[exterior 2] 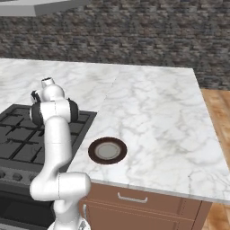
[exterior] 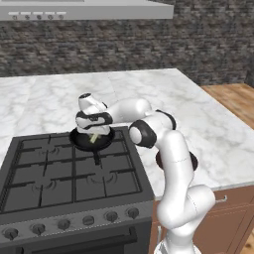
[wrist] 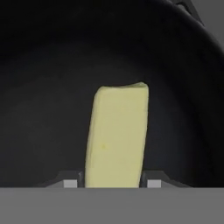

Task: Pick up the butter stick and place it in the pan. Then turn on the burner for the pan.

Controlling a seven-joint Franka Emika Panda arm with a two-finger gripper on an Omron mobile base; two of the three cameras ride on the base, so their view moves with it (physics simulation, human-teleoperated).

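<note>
Butter [wrist: 117, 135] hangs over the pan [wrist: 48, 87], pinched between the pincer [wrist: 113, 183] tips. The plate [exterior 2: 107, 150] sits on the worktop [exterior 2: 152, 112], well apart from the pan

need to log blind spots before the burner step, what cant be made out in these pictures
- Hand view: whether the butter stick touches the pan floor; its lower end is cut off between the end effector fingertips.
- Left base view: the pan's burner, hidden under the pan.
- Left base view: knob markings, too small.
</note>
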